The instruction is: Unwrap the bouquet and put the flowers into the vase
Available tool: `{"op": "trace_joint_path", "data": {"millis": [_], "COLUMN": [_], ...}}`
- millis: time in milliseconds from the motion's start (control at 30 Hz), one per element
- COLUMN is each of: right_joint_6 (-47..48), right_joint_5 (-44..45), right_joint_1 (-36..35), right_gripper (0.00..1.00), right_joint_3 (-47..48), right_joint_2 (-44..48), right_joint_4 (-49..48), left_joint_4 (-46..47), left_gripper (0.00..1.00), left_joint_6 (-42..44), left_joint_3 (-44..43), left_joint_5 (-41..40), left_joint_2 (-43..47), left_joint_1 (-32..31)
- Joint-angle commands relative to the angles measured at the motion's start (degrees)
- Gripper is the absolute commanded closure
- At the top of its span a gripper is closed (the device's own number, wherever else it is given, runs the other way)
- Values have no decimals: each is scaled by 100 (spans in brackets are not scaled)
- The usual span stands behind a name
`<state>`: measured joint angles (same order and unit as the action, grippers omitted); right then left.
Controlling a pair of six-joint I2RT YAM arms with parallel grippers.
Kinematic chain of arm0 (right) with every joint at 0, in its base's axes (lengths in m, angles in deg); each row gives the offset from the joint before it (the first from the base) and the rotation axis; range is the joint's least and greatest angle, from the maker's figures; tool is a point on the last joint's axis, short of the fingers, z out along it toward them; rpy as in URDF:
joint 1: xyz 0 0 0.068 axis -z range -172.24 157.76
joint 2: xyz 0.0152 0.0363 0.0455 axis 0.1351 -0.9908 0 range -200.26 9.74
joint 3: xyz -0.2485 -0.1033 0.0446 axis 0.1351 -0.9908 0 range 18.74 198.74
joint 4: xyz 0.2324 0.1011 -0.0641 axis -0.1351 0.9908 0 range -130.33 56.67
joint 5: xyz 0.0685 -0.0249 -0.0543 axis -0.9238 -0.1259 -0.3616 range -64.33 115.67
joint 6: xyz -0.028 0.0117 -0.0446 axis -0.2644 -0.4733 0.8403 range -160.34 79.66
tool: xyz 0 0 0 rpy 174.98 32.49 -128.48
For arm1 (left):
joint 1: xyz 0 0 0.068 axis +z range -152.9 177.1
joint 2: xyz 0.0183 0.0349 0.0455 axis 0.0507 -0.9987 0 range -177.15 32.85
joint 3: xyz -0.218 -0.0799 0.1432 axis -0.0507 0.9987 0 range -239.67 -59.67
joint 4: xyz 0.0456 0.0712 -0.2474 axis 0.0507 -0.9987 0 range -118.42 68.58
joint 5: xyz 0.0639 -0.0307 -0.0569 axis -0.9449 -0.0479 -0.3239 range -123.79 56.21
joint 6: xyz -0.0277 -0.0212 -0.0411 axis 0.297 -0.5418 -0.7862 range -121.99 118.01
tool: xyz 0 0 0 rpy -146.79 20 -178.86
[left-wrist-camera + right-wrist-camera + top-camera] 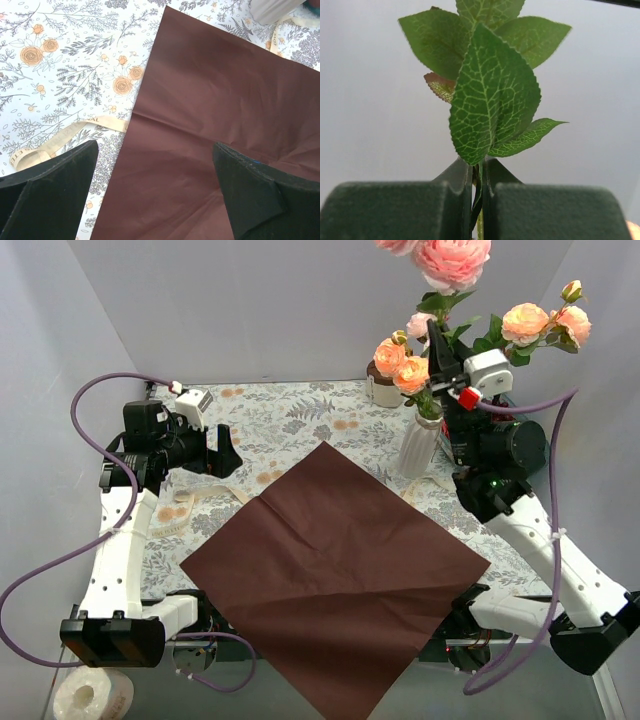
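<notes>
The bouquet is undone: its dark maroon paper (330,570) (220,100) lies flat and open on the table, and the cream ribbon (190,508) (65,136) lies loose to its left. The flowers (452,260), pink and peach roses, stand upright over the white ribbed vase (420,445), with their stems at its mouth. My right gripper (440,352) (478,167) is shut on a green stem just above the vase, under the leaves (490,85). My left gripper (226,454) (155,150) hovers open over the paper's left edge, holding nothing.
A short cream jar (382,388) stands at the back behind the vase. A paper roll (92,696) lies off the table's near left corner. Grey walls close in the floral tablecloth (290,415) on three sides. The vase's base (272,7) shows at the left wrist view's top right.
</notes>
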<state>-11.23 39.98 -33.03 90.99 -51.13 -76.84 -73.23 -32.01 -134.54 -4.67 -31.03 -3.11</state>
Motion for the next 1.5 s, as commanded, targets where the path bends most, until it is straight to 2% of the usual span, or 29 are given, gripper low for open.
{"op": "trace_joint_path", "data": {"millis": [0,33,133,333,633,1067,1367,1467], "right_joint_6": [-796,-992,-1484,-2250,-2655,-2550,-2444,-2392], "right_joint_5": [214,100,-129,-428,-630,-675,-675,-525], "right_joint_1": [940,1316,1845,2444,2594,2612,2603,2621], "right_gripper": [99,99,99,99,99,99,99,92], "right_joint_3": [-70,-105,-193,-430,-887,-1661,-1714,-1740], "right_joint_2": [4,-13,-66,-198,-461,-725,-892,-1024], "right_joint_4": [-1007,-990,-981,-998,-1402,-2052,-1711,-1649], "left_joint_4": [83,84,57,136,198,180,163,136], "left_gripper": [2,2,2,2,2,2,2,2], "left_joint_6": [-92,-74,-4,67,110,190,198,181], "left_joint_3": [-282,-291,-274,-177,-107,-168,-177,-273], "left_joint_5": [23,14,-47,-82,-100,-197,-153,-100], "left_joint_2": [-11,-19,-11,-28,-99,-187,-186,-178], "left_joint_1": [12,12,12,3,12,12,12,12]}}
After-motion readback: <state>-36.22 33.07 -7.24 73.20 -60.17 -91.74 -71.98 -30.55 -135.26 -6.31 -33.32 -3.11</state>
